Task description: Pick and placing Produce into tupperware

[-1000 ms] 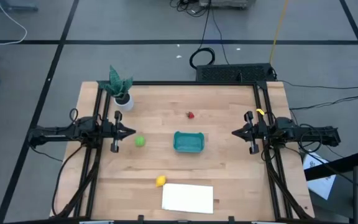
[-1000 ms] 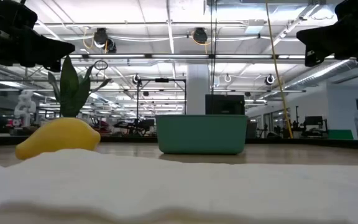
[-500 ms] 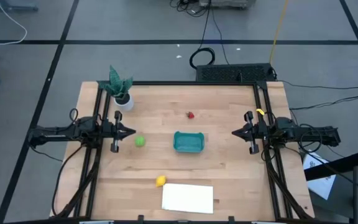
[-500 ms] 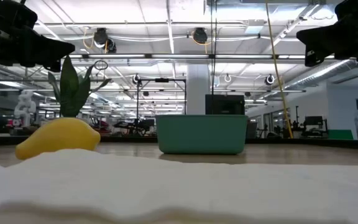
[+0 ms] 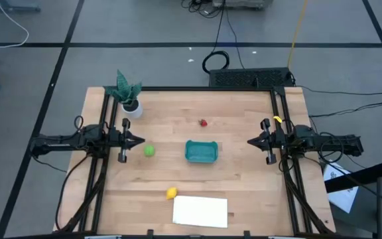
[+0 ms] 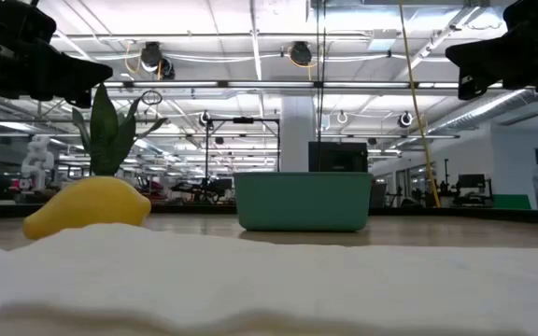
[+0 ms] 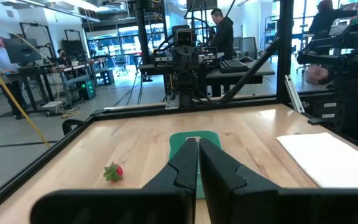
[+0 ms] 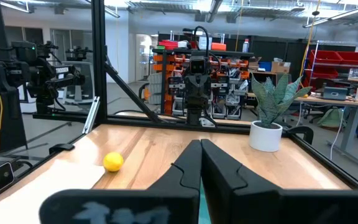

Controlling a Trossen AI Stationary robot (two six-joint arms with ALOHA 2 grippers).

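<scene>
A robotics lab: beyond the wooden table [image 5: 197, 179] stand equipment racks [image 8: 213, 81], desks [image 7: 39, 78] and people [image 7: 219, 31].

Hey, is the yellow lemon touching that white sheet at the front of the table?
Touching, or very nearly. In the high view no bare wood shows between the yellow lemon and the white sheet. The low view cannot settle it.

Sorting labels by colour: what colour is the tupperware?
Teal-blue; the tupperware shows best in the high view.
</scene>
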